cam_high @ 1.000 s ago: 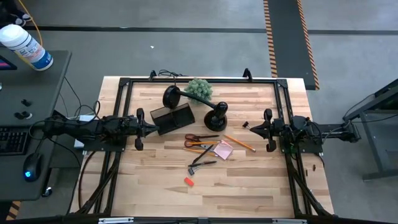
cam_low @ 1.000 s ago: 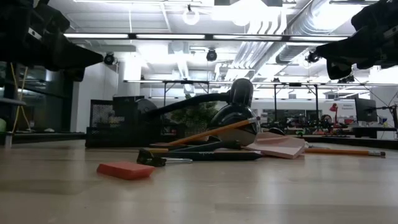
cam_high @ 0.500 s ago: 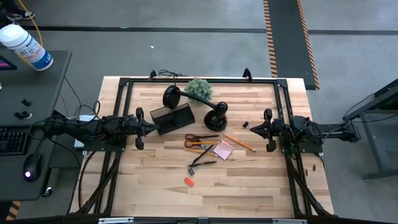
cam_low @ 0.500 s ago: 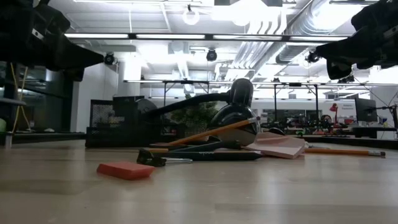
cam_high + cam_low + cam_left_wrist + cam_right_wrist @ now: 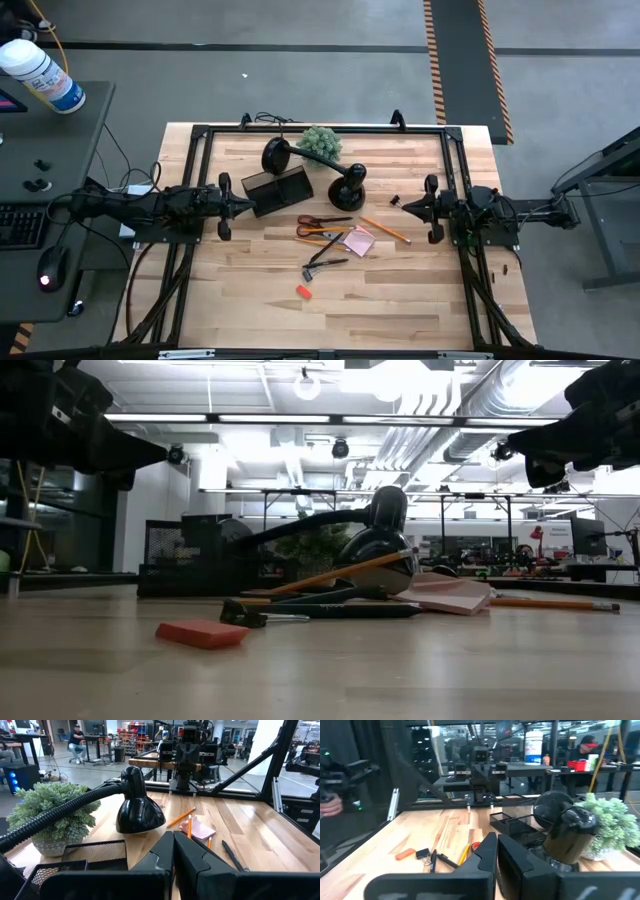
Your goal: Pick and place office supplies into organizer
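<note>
The dark mesh-walled organizer [image 5: 278, 188] stands on the table just past my left gripper [image 5: 243, 205], and it shows in the left wrist view [image 5: 95, 855]. At mid-table lie the orange-handled scissors [image 5: 322, 222], the pencil [image 5: 385, 230], the pink sticky-note pad [image 5: 360, 241], the thin black tool [image 5: 325, 262] and a small red piece [image 5: 303, 292]. A tiny black clip [image 5: 396, 200] lies in front of my right gripper [image 5: 408, 206]. Both grippers hover above the table, shut and empty, as their wrist views show [image 5: 173, 855] [image 5: 497, 852].
A black gooseneck lamp stands behind the supplies, with its head [image 5: 348, 190] at mid-table and its base [image 5: 277, 155] by the organizer. A green fuzzy plant [image 5: 322, 143] sits at the far edge. Bare wood [image 5: 400, 300] stretches along the near side.
</note>
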You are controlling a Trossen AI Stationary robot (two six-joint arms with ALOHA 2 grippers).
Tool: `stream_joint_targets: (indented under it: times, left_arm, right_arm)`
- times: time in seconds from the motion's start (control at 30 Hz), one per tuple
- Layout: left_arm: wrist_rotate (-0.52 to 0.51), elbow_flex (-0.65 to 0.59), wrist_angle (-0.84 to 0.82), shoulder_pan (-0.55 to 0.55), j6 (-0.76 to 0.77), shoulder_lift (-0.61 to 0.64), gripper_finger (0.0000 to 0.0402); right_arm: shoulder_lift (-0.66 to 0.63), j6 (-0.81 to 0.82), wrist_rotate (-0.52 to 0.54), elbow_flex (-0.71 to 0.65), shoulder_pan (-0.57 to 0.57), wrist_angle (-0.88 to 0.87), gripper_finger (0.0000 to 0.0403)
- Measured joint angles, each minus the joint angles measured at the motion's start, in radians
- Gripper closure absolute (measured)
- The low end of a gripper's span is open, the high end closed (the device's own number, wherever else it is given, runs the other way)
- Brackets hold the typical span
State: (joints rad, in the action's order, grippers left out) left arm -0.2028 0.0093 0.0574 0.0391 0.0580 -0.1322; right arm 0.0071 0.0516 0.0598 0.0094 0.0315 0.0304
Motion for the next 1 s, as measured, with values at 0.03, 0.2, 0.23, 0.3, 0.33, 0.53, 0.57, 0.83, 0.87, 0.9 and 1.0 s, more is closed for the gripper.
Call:
stream_joint_targets:
  times: [0.03,0.2,0.23,0.3,0.33,0.53,0.57,0.83,0.87,0.9,1.0]
  left_arm:
    - [0.000,0.000,0.000,0.000,0.000,0.000,0.0401]
    - [0.000,0.000,0.022,0.000,0.001,0.000,0.0401]
    - [-0.001,0.000,0.029,0.000,0.001,0.000,0.0401]
    - [-0.001,0.000,0.043,0.000,0.000,0.000,0.0401]
    - [-0.001,0.000,0.053,0.000,0.001,0.000,0.0401]
    - [-0.031,0.017,0.065,0.000,0.000,-0.001,0.0401]
    - [-0.044,0.020,0.064,0.000,0.000,-0.001,0.0401]
    - [-0.072,0.059,0.044,0.000,0.023,-0.001,0.0401]
    - [-0.072,0.062,0.043,0.000,0.028,-0.001,0.0401]
    - [-0.072,0.063,0.045,0.000,0.029,-0.001,0.0401]
    - [-0.073,0.063,0.036,0.000,0.028,-0.001,0.0401]
  right_arm:
    - [0.000,0.012,0.015,0.000,0.000,0.001,0.0396]
    - [0.000,0.032,0.087,0.000,0.000,0.005,0.0389]
    - [0.000,0.022,0.101,0.001,0.000,0.004,0.0387]
    - [0.000,0.023,0.150,0.003,0.000,0.005,0.0382]
    - [0.001,0.027,0.184,0.003,0.000,0.010,0.0379]
    - [0.084,0.063,0.362,0.007,0.000,0.040,0.0358]
    - [0.113,0.064,0.380,0.019,0.000,0.028,0.0355]
    - [0.468,0.141,0.527,0.379,0.003,-0.309,0.0357]
    - [0.517,0.180,0.548,0.432,0.003,-0.396,0.0358]
    - [0.567,0.226,0.567,0.478,0.003,-0.479,0.0360]
    - [0.690,0.364,0.605,0.582,0.003,-0.679,0.0360]
